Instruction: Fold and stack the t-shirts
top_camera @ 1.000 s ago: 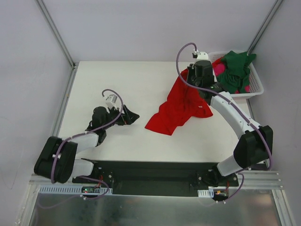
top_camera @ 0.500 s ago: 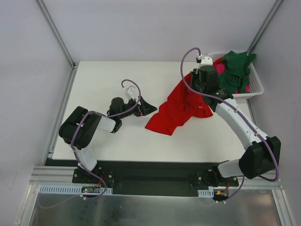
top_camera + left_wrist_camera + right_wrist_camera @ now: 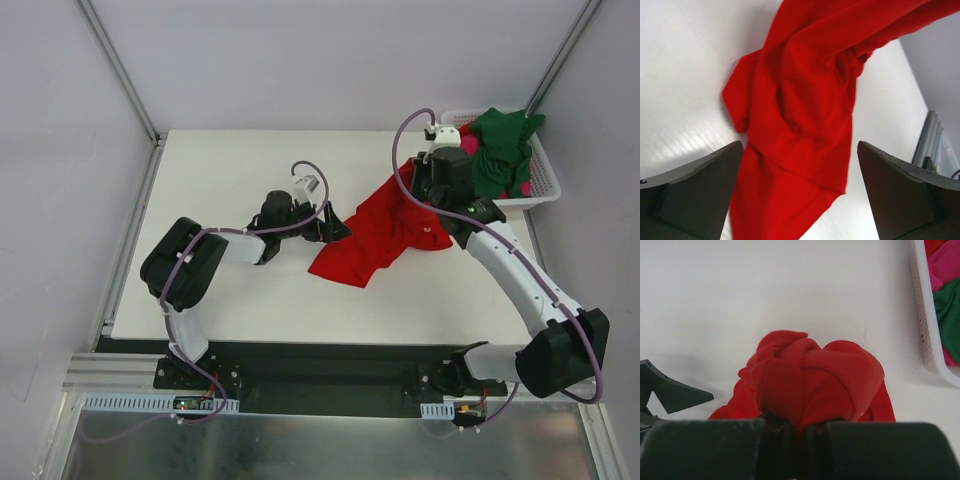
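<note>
The right gripper (image 3: pixel 799 430), jaws clamped on a bunched fold of the red t-shirt (image 3: pixel 375 235), holds one end of the garment off the white table (image 3: pixel 240 165). The rest trails across the surface toward the left gripper (image 3: pixel 800 150), whose jaws stand fully apart and empty just beside the shirt's left edge. The green t-shirt, pink t-shirt and another red one sit heaped in the white basket (image 3: pixel 546 182) at the far right corner. The work appears to be at step 1: spreading the first of at least 4 shirts. Next, the left gripper would likely need to close on a free corner so both arms can pull the cloth flat.
</note>
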`<action>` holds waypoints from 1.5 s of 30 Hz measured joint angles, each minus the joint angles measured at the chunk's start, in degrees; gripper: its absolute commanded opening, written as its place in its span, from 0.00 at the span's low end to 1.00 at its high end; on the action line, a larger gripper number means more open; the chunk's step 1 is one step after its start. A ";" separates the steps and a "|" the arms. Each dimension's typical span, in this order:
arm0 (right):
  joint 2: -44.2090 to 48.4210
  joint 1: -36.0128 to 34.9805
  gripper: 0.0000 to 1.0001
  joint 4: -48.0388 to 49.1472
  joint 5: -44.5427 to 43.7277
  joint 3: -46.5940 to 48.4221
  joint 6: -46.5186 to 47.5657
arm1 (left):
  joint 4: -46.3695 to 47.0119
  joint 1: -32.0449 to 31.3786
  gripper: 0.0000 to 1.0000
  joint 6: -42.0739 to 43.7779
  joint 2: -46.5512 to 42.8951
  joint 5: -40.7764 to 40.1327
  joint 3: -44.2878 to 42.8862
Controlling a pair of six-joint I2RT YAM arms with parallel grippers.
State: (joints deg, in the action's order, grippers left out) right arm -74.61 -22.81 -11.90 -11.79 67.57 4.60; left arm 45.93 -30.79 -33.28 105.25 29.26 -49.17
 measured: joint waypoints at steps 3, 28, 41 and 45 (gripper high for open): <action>0.87 0.00 0.01 -0.28 -0.07 -0.22 0.00 | -3.02 -0.02 0.99 1.51 1.70 -1.03 -0.83; 4.74 0.00 0.01 -2.05 -2.34 -2.67 0.61 | -12.79 -2.62 0.64 6.73 8.02 -4.59 -8.87; 5.46 0.00 0.01 -2.14 -2.60 -2.78 0.68 | -14.23 -2.62 0.26 7.23 9.55 -5.77 -9.75; 5.77 0.00 0.01 -2.32 -2.84 -3.15 0.83 | -14.75 -2.62 0.09 7.15 9.86 -5.68 -10.19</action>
State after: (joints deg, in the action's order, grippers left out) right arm -68.84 -22.81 -14.22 -14.63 64.42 5.43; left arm 31.18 -33.41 -26.13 115.11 23.57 -59.35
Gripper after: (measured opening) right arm 0.059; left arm 0.190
